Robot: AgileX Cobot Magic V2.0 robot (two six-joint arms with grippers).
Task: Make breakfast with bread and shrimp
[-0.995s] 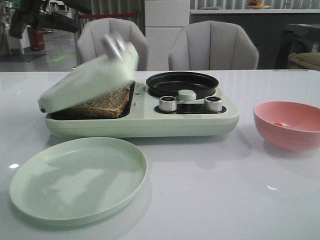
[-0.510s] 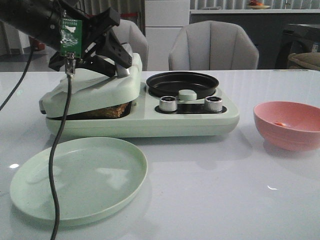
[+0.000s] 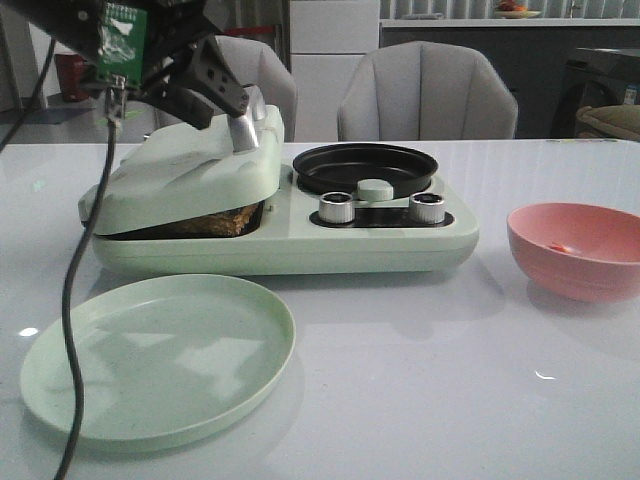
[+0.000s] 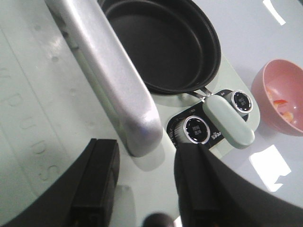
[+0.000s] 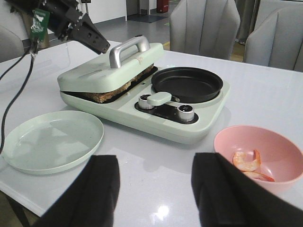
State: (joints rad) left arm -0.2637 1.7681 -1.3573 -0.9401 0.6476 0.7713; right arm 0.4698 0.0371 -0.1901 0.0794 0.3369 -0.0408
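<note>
The bread (image 3: 218, 219) is a browned slice lying in the pale green sandwich maker (image 3: 300, 240), under its lid (image 3: 185, 175), which rests almost shut on it; it also shows in the right wrist view (image 5: 115, 90). My left gripper (image 3: 228, 98) is open, its fingers (image 4: 97, 172) on either side of the end of the lid's silver handle (image 4: 109, 71), not closed on it. Orange-pink shrimp (image 5: 246, 161) lie in the pink bowl (image 3: 575, 250). My right gripper (image 5: 154, 163) is open and empty over bare table in front of the maker.
An empty pale green plate (image 3: 155, 355) lies in front of the maker. A black pan (image 3: 365, 165) with a green handle sits on the maker's right half, behind two silver knobs (image 3: 335, 207). A black cable (image 3: 75, 300) hangs from the left arm over the plate. Chairs stand behind.
The lid has come down from half raised to almost shut on the bread. My left gripper came in at the handle and now stands slightly higher, open.
</note>
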